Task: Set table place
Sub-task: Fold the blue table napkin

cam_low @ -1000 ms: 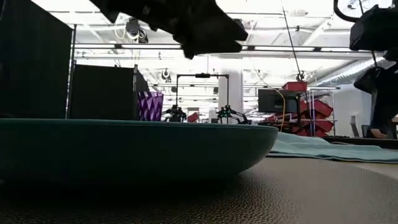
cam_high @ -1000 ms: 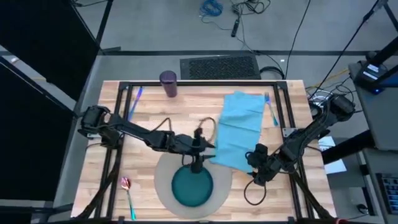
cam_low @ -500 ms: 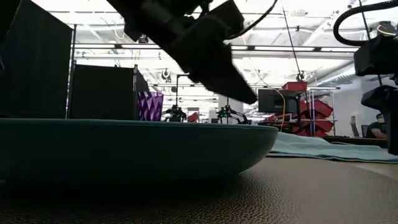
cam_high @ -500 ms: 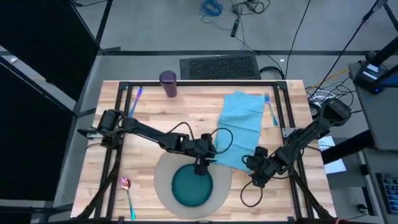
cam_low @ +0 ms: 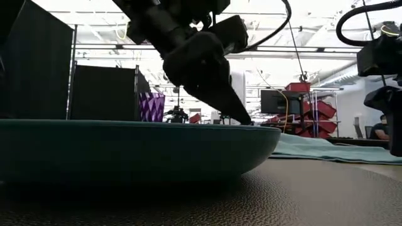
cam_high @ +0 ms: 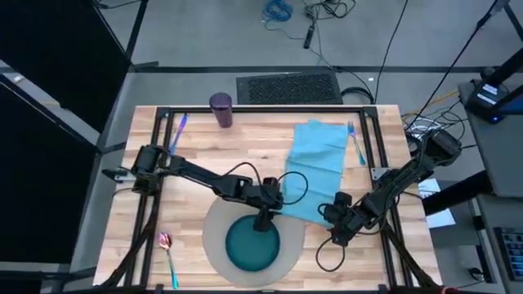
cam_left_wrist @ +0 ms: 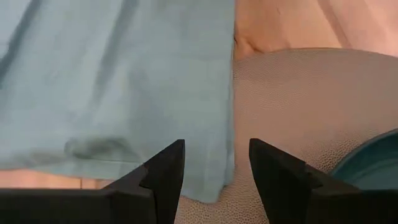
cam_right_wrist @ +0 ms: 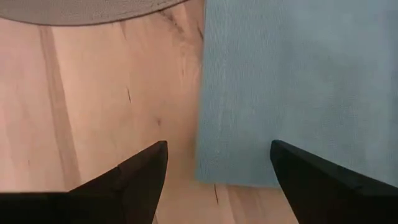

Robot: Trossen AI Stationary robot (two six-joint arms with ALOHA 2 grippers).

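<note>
**Both end effectors spread at napkin's near edge**

Left end effector [cam_high: 262, 222] sits at frame centre, fingers [cam_left_wrist: 163, 174] spread, over the corner where napkin [cam_high: 315, 167] overlaps mat [cam_high: 214, 229]. Plate [cam_high: 252, 246] on mat, lower centre. Right end effector [cam_high: 337, 231] lower right, spread wide at napkin's near corner on bench [cam_high: 245, 143]. Cup [cam_high: 221, 109] upper left of centre. Spoon [cam_high: 167, 253] lower left. Blue cutlery flanks the napkin, which piece is which I cannot tell.

Two dark jointed arms, looping black cables
</note>
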